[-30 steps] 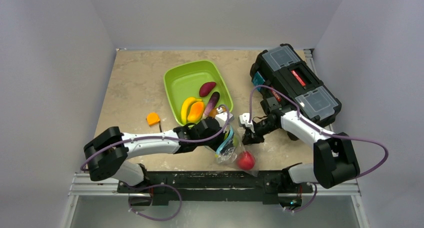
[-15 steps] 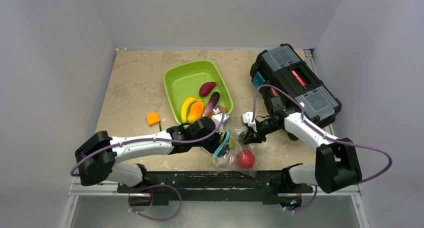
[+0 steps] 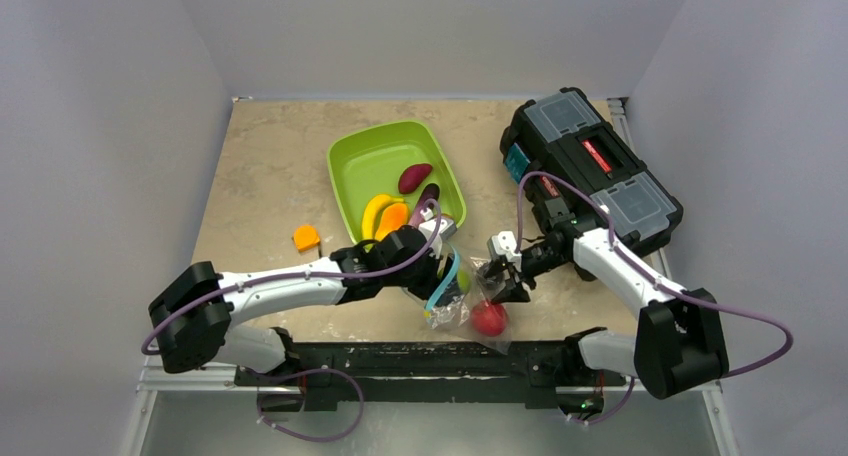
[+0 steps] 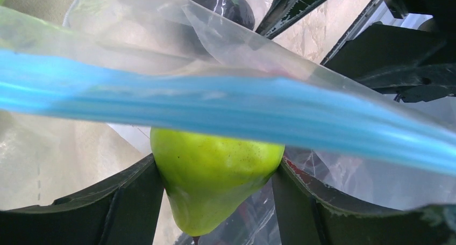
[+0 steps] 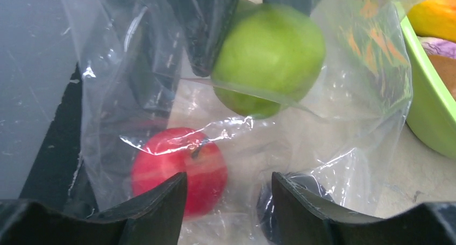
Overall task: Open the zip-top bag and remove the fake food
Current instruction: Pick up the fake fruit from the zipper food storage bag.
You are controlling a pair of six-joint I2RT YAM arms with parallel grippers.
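The clear zip-top bag (image 3: 452, 310) lies at the table's near edge, its blue zip strip (image 3: 441, 281) raised. My left gripper (image 3: 447, 274) reaches into its mouth and is shut on the green pear (image 4: 215, 170), with the strip (image 4: 215, 110) running across just above. The red apple (image 3: 489, 318) and a dark piece (image 5: 293, 194) lie inside the bag. My right gripper (image 3: 503, 282) is open just over the bag (image 5: 344, 94), the apple (image 5: 180, 167) by its left finger. The pear (image 5: 269, 54) shows beyond.
The green tray (image 3: 365, 161) behind the bag holds a yellow banana (image 3: 375, 211), an orange piece (image 3: 392, 219), a maroon piece (image 3: 414, 177) and a purple eggplant (image 3: 426, 196). A black toolbox (image 3: 590, 166) stands at the right. A small orange block (image 3: 306, 238) lies left.
My right gripper has opened and risen slightly over the bag. My left gripper has drawn slightly left and back with the pear, shifting the bag's mouth.
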